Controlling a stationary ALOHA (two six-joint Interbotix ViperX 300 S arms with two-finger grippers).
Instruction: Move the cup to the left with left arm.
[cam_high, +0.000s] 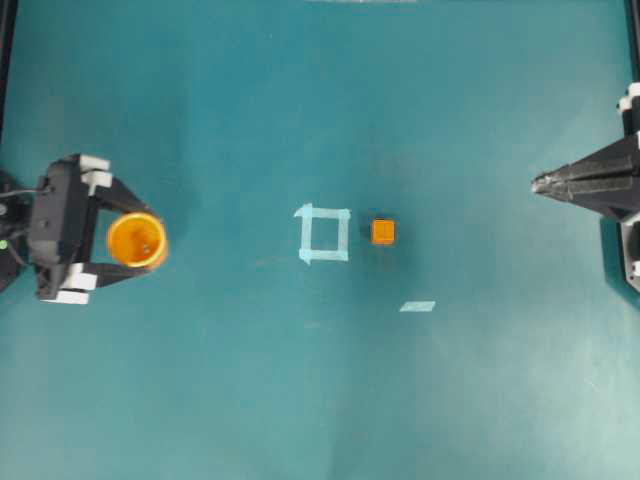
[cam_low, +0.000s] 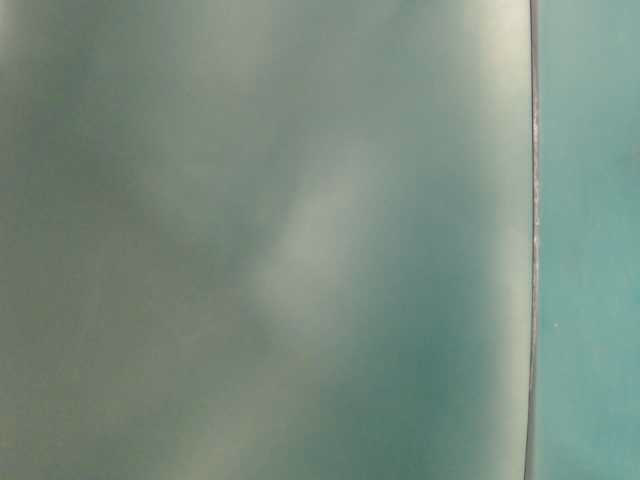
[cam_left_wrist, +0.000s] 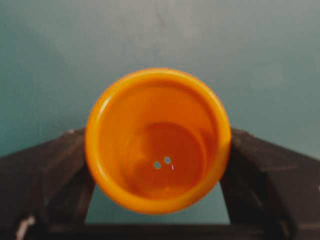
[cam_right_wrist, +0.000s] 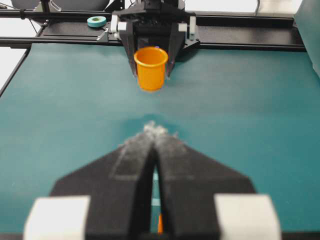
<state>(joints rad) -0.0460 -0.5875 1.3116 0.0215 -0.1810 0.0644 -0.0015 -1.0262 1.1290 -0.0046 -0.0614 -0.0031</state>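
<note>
The cup (cam_high: 137, 240) is small, round and orange with a yellow rim, and is held upright just above the far left of the teal table. My left gripper (cam_high: 145, 240) is around it, one black finger pressed on each side. From the left wrist view I look down into the cup (cam_left_wrist: 157, 140), whose rim touches both fingers (cam_left_wrist: 55, 165). The right wrist view shows the cup (cam_right_wrist: 150, 67) far off in the left gripper (cam_right_wrist: 151, 60). My right gripper (cam_high: 537, 184) is shut and empty at the right edge, its tips (cam_right_wrist: 155, 131) meeting.
A small orange cube (cam_high: 383, 232) sits near the middle, just right of a pale tape square (cam_high: 343, 233). A loose tape strip (cam_high: 418, 306) lies further right. A tape roll (cam_right_wrist: 96, 21) rests on the frame behind the left arm. The table-level view is a blur.
</note>
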